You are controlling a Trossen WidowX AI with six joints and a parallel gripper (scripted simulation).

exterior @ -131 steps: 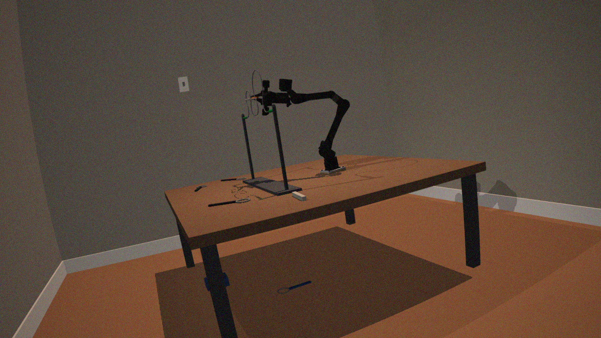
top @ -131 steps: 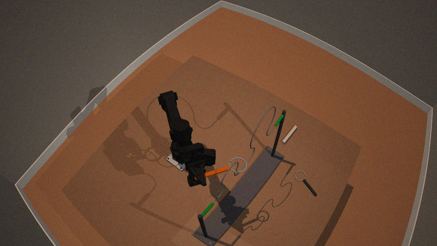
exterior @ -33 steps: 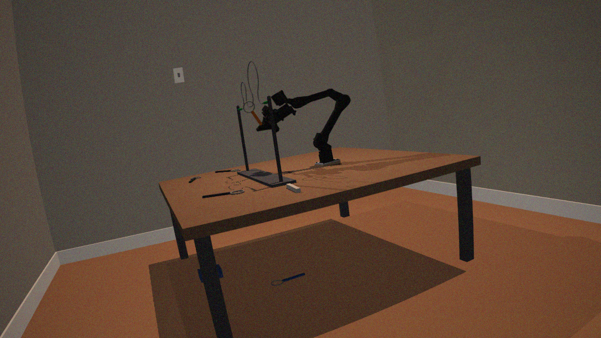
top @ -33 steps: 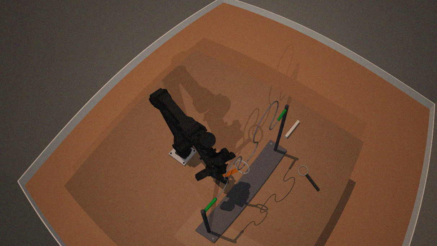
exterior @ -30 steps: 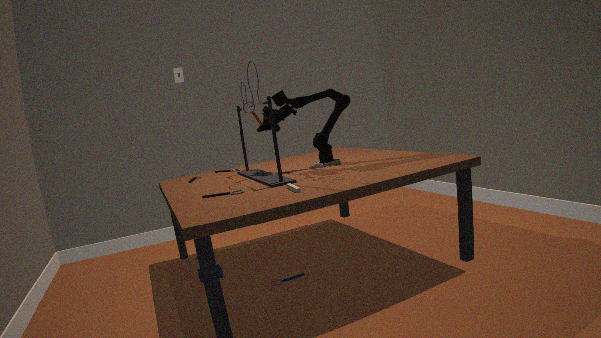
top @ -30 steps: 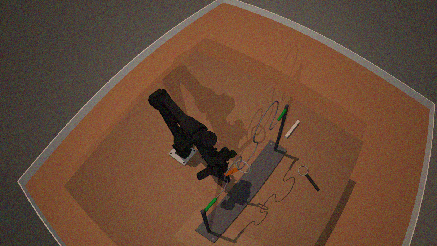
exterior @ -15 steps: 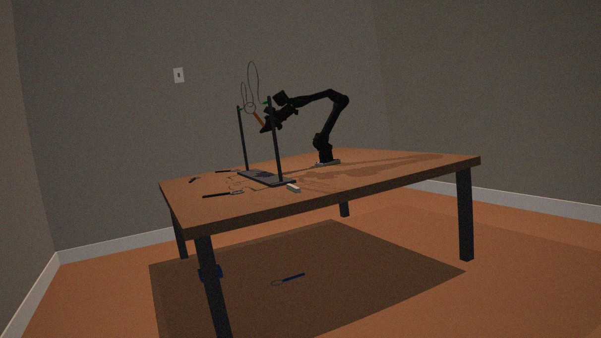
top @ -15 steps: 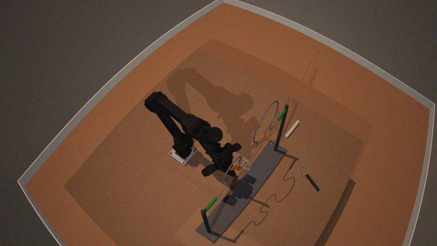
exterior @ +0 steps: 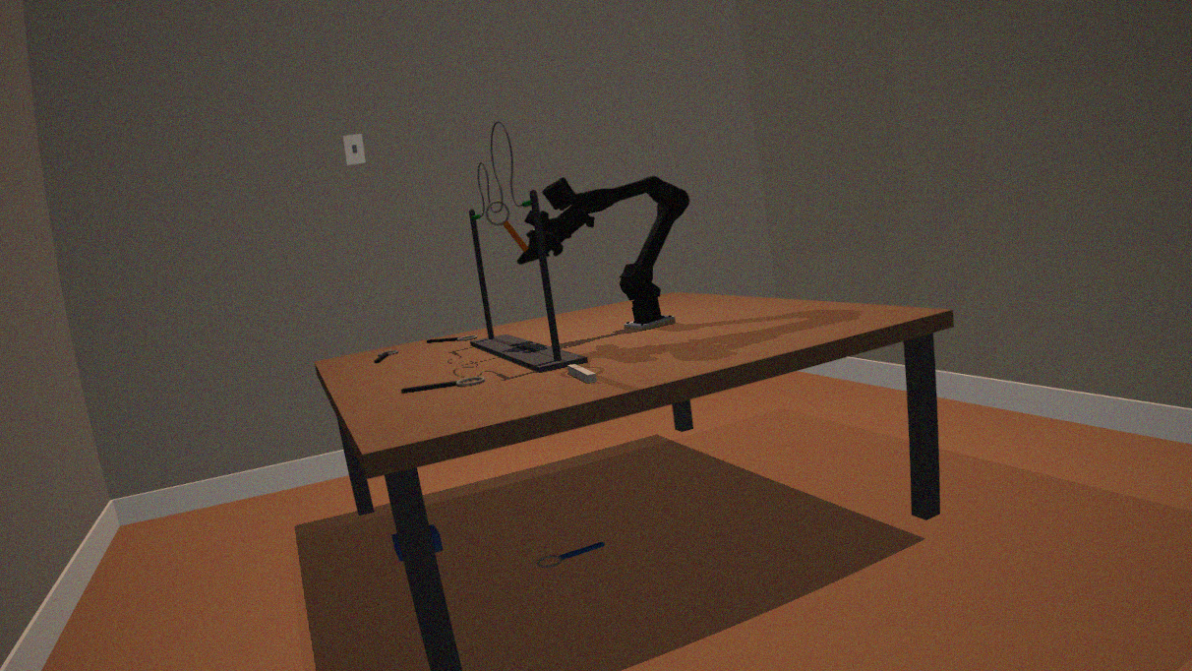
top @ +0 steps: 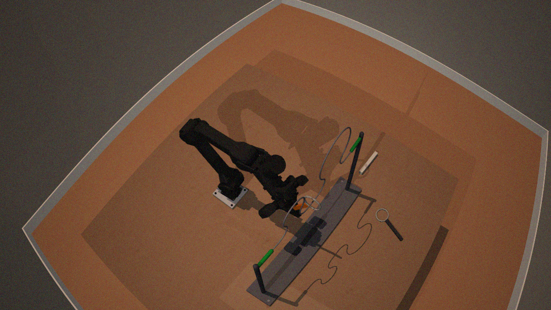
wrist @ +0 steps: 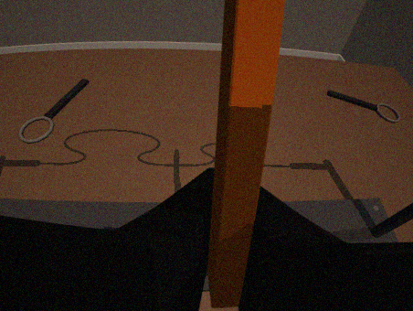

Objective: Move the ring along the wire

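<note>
My gripper (top: 296, 211) (exterior: 524, 253) (wrist: 222, 178) is shut on the orange handle (top: 300, 206) (exterior: 515, 236) (wrist: 251, 69), which slants up to the pale ring (top: 319, 204) (exterior: 508, 214). The ring appears around a low bend in the middle of the grey wire (top: 321, 169) (exterior: 512, 158); whether they touch is too small to tell. The ring is outside the wrist view. One green part (top: 265, 257) is at the lower-left post (top: 260, 279) in the top view. The other green part (top: 355, 144) is at the upper-right post (top: 354, 162) (exterior: 546, 283).
The posts stand on a dark base plate (top: 335, 196). A white block (top: 368, 163) (exterior: 580, 374) lies near one post. Loose dark-handled ring tools (top: 393, 229) (exterior: 429, 387) (wrist: 68, 97) lie beyond the plate. High wire loops rise on both sides of the ring.
</note>
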